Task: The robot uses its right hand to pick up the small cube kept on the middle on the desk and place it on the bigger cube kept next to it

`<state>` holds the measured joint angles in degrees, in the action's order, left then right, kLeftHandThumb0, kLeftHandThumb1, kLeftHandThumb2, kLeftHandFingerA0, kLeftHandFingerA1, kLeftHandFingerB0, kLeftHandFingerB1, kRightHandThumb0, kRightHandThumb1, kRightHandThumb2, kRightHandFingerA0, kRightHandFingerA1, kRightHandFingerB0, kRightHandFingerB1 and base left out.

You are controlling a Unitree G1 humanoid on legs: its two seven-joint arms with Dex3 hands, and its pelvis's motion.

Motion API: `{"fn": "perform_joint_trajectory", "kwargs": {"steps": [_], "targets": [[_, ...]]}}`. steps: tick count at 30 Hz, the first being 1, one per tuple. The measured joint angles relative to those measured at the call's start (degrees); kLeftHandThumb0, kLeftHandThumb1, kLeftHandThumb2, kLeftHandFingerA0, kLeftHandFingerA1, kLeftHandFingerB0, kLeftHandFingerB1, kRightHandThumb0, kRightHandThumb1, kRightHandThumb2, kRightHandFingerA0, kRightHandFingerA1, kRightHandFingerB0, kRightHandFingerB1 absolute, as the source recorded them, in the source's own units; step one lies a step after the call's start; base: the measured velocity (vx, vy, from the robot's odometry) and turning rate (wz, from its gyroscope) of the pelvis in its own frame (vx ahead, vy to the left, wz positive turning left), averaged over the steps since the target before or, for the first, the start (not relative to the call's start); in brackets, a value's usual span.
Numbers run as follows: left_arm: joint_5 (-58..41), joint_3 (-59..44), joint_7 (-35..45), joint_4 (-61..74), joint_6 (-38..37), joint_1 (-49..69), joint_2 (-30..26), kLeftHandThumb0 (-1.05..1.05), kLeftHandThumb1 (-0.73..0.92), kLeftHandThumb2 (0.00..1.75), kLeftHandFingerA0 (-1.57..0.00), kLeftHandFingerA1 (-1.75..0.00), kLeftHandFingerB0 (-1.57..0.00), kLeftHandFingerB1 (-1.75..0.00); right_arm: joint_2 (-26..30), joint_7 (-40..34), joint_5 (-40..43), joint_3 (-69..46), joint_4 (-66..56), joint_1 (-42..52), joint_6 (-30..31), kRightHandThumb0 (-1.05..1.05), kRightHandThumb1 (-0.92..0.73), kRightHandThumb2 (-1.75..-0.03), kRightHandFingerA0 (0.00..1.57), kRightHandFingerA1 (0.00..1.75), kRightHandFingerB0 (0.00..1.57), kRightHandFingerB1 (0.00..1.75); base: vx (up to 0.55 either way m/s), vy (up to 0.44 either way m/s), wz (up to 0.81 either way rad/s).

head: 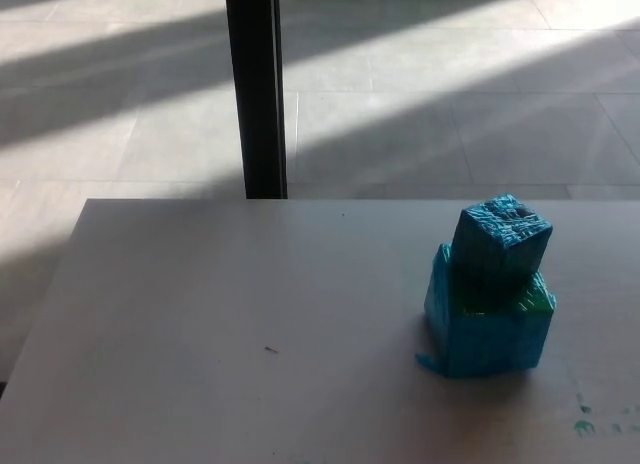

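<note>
The worktop is cut off by the picture's edge at 3 and at 6 o'clock. Part of the bigger cube's top face is hidden under the small cube. The dark post is cut off at 12 o'clock, and its foot is hidden behind the worktop's far edge. The green marks at 4 o'clock are too small to be identified

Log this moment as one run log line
small cube: resting on bigger cube | hands: not in view | desk: stack right of middle

Small cube atop bigger cube on desk
</note>
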<state>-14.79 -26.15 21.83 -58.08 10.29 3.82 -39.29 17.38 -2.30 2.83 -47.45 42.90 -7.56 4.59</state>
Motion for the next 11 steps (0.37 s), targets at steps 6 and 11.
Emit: {"fn": "perform_joint_trajectory", "kwargs": {"steps": [6, 11], "targets": [[0.1, -0.1, -0.1, 0.6, -0.2, 0.1, 0.7, -0.93, 0.92, 0.74, -0.23, -0.46, -0.36, -0.38, -0.4, 3.1, 4.2, 2.0, 0.4, 0.6, 0.8, -0.58, -0.92, -0.67, 0.0, 0.89, 0.05, 0.37, 0.0, 0.0, 0.0], [0.1, -0.1, -0.2, 0.5, -0.2, -0.5, 0.8, -0.92, 0.78, 1.22, -0.31, -0.59, -0.23, -0.47, -1.1, 3.3, 6.2, 4.3, -1.9, 1.4, 2.5, -0.6, -0.82, -0.93, 0.03, 0.67, 0.04, 0.35, 0.0, 0.0, 0.0]]}}
